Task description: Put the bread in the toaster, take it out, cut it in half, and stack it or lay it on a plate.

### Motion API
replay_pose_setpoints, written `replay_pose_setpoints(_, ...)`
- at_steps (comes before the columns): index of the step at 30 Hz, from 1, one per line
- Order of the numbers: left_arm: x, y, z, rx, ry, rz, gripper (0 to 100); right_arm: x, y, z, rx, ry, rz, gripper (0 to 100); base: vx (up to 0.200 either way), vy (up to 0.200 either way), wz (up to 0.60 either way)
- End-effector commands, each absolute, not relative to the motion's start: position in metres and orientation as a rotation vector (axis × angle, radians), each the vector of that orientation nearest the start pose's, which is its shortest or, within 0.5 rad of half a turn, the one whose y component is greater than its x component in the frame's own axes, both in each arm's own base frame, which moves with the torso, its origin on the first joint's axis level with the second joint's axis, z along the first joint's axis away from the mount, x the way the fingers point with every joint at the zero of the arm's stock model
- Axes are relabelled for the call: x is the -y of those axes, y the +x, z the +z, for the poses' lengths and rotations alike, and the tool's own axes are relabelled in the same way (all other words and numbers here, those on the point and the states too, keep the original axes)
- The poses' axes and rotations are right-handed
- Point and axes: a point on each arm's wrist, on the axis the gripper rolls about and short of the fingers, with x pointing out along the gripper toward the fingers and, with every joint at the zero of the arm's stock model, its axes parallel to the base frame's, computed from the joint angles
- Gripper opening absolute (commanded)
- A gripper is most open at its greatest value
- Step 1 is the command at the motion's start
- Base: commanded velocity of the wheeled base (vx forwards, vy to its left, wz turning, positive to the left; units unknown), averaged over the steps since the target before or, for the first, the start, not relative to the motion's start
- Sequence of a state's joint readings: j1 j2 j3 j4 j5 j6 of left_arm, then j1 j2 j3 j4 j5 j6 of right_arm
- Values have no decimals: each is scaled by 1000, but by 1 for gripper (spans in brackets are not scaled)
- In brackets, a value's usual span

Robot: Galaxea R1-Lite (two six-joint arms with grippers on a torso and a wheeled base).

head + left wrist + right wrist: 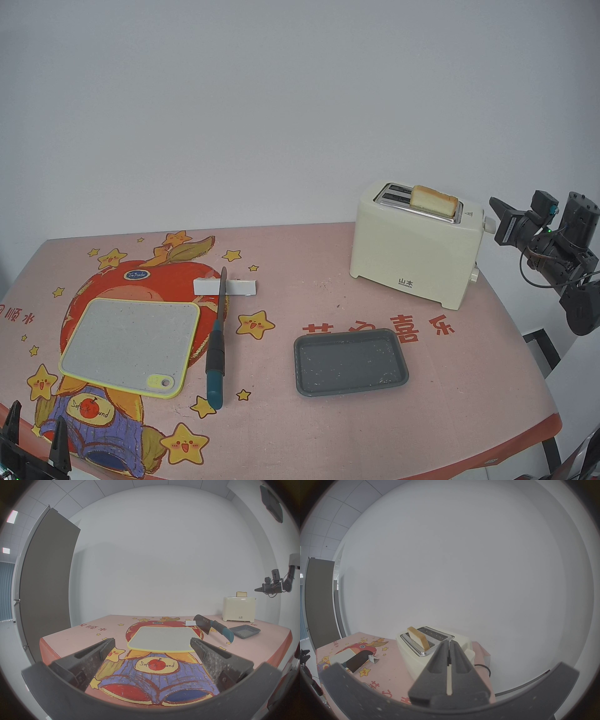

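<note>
A slice of bread (433, 200) (418, 638) stands up out of one slot of the cream toaster (415, 244) (416, 662) at the back right of the table. My right gripper (495, 203) (449, 645) hangs in the air just right of the toaster at the height of its top, shut on nothing. By the table's front left corner my left gripper (36, 415) (153, 644) is held open and empty, facing the cutting board (128, 344) (162, 638). A grey tray-like plate (350, 361) (245, 631) lies in front of the toaster.
A knife (215, 340) (215, 626) with a teal handle lies beside the board, its blade resting on a small white block (240, 287). The toaster's lever (489, 224) is on its right end. Bare tablecloth lies between plate and toaster.
</note>
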State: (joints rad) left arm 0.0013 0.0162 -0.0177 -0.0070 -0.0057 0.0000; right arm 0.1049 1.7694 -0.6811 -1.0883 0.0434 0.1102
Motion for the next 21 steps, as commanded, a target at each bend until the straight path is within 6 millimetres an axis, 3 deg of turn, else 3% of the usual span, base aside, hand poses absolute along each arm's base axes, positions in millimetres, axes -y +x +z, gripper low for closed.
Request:
replay_pose_setpoints(1, 0, -22, 76, -2, 0, -5, 100, -33, 314, 161, -49, 108, 142, 0, 0, 0, 0)
replay_pose_setpoints(21, 0, -22, 76, -2, 0, -5, 100, -28, 310, 152, -86, 62, 128, 0, 0, 0, 0)
